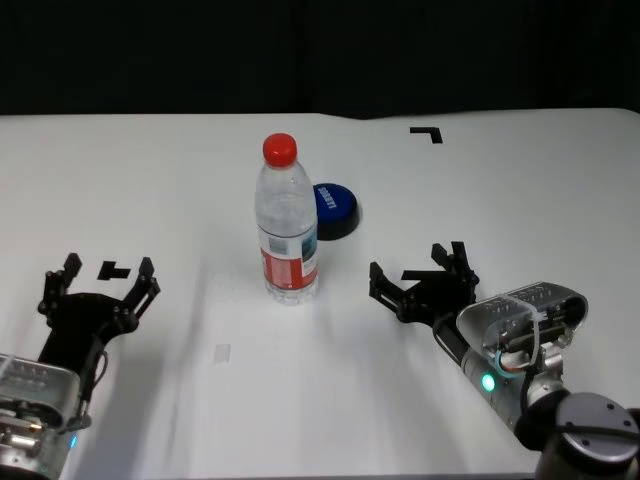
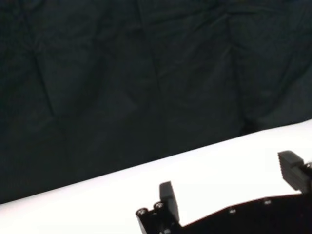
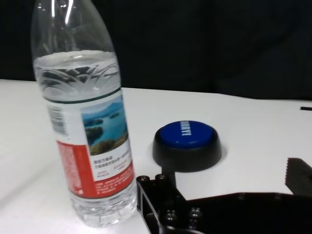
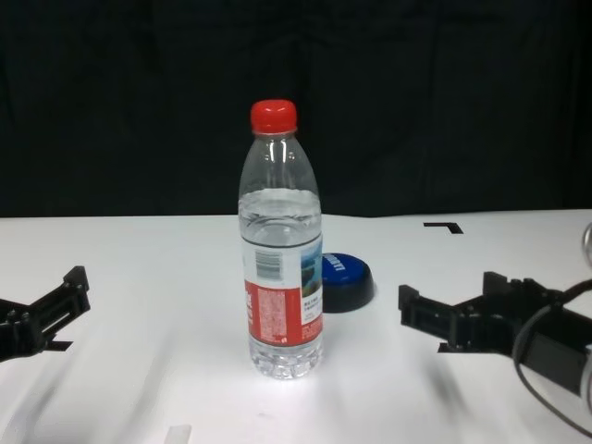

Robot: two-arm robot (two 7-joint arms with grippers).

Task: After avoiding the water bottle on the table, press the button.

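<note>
The water bottle (image 1: 287,225) stands upright near the middle of the table (image 1: 520,190), clear with a red cap and a red label. Just behind it to the right lies the low blue button (image 1: 335,210) on its dark base. My right gripper (image 1: 418,265) hovers open over the table, to the right of the bottle and nearer to me than the button, touching neither. The right wrist view shows the bottle (image 3: 87,122) and button (image 3: 187,141) ahead of the open gripper (image 3: 231,180). My left gripper (image 1: 103,275) rests open at the near left, holding nothing.
Black tape marks lie at the far right (image 1: 427,131), between the left gripper's fingers (image 1: 112,269) and under the right gripper. A small pale tag (image 1: 222,352) lies near the front. A dark curtain (image 4: 296,55) backs the table's far edge.
</note>
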